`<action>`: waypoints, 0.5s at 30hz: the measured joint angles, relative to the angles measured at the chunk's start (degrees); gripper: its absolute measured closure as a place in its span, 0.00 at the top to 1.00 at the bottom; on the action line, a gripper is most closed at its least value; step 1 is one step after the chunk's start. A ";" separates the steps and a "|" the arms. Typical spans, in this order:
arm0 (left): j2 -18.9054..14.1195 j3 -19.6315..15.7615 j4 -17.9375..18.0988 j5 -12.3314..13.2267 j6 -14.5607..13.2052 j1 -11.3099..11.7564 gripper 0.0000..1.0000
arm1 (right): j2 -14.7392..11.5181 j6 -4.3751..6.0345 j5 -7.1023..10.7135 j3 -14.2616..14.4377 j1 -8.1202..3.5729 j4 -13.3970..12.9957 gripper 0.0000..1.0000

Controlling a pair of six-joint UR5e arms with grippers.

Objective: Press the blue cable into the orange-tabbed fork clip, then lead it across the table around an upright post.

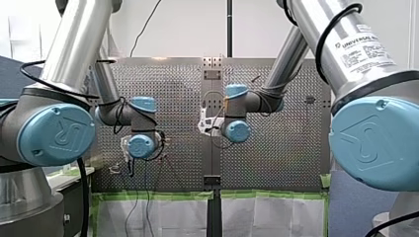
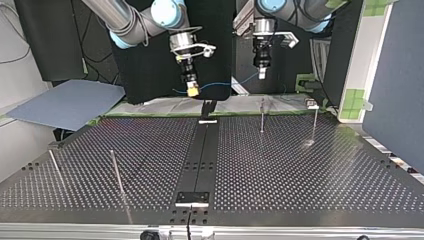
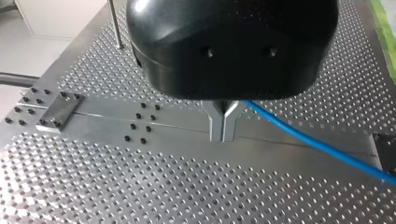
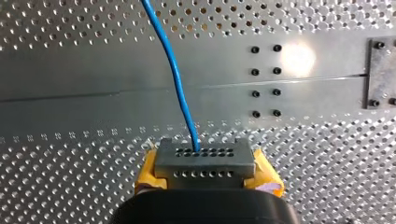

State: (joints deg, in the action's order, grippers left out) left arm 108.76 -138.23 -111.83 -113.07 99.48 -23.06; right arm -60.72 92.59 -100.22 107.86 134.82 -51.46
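Above the perforated table (image 2: 300, 165), both grippers hang in the air with the blue cable (image 2: 226, 82) strung between them. My left gripper (image 3: 223, 136) has its metal fingers pinched narrow on the cable. My right gripper (image 4: 198, 156), with yellow pads, is clamped on it further along. Thin upright posts (image 2: 262, 116) stand on the table, apart from the cable.

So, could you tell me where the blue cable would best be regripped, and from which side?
Probably the free span of the blue cable between my right gripper and my left gripper: it hangs clear above the table, so come from above, fingers across it.
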 joint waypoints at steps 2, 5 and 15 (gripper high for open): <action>0.98 -0.09 0.83 0.99 -0.24 0.99 0.00 | 1.09 0.20 0.06 -0.38 0.06 -0.67 0.00; 2.31 -0.29 1.33 2.48 -0.58 2.49 0.00 | 2.61 0.35 0.11 -1.18 0.26 -1.47 0.00; 6.77 -1.24 5.22 7.61 -0.05 7.62 0.00 | 7.23 0.41 0.19 -5.06 1.45 -2.24 0.00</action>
State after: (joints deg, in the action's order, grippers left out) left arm 115.54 -139.47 -106.61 -105.46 99.43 -15.44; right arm -53.49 93.00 -100.03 102.80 136.27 -53.70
